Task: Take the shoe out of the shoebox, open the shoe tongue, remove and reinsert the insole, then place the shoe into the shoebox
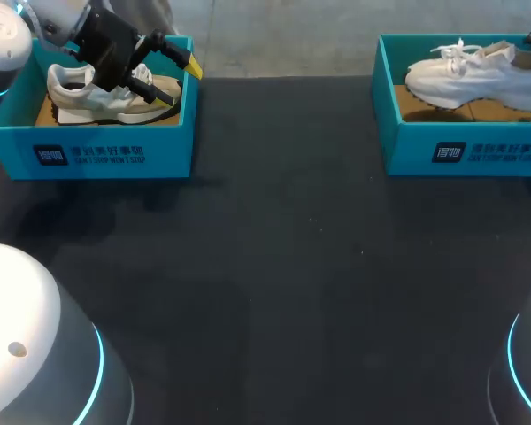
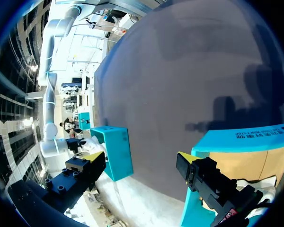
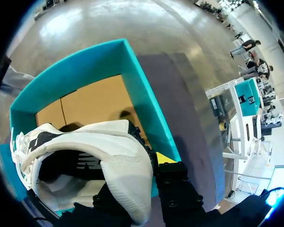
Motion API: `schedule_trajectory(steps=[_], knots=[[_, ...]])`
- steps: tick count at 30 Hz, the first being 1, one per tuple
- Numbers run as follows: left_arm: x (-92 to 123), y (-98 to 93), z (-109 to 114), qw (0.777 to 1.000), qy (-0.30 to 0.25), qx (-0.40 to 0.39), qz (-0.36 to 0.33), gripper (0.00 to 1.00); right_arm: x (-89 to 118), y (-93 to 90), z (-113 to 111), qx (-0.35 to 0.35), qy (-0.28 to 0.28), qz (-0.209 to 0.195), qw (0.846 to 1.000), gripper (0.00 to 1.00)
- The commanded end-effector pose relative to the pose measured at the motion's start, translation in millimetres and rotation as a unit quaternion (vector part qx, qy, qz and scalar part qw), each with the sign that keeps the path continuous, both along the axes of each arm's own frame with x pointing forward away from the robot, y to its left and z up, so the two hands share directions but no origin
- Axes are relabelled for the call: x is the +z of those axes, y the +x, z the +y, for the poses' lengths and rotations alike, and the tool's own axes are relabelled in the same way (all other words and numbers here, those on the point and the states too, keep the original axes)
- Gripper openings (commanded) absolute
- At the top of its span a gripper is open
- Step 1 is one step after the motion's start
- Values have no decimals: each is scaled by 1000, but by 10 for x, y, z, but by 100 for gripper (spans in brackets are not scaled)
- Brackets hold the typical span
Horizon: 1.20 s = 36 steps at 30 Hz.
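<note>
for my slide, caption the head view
Left claw open over beige shoe in left box; white shoe held over right box

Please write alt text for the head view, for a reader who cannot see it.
The left gripper hangs open over a beige shoe in the left teal shoebox; a white shoe is in the right teal shoebox, on a dark table.

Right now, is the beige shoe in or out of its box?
In. The beige shoe sits on its sole inside the left teal box, walls all around it.
</note>
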<state>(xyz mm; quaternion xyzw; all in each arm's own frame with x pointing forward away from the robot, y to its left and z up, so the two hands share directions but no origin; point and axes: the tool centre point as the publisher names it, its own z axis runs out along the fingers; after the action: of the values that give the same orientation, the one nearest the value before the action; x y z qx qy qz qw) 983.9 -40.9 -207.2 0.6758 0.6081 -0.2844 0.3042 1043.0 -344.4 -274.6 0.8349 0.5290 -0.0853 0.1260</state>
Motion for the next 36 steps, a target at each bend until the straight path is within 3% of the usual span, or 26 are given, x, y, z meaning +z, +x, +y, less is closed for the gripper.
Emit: schedule_trajectory(steps=[1,12,20,36], knots=[[1,0,-2,1000,1,0,0,100,-84,85,-2,-3,-1,6,1000,0],[1,0,-2,1000,1,0,0,100,-292,164,-58,-12,-6,16,1000,0],[1,0,-2,1000,1,0,0,100,-335,155,-77,-10,-11,17,1000,0],[1,0,-2,1000,1,0,0,100,-400,-25,-99,8,-17,23,1000,0]])
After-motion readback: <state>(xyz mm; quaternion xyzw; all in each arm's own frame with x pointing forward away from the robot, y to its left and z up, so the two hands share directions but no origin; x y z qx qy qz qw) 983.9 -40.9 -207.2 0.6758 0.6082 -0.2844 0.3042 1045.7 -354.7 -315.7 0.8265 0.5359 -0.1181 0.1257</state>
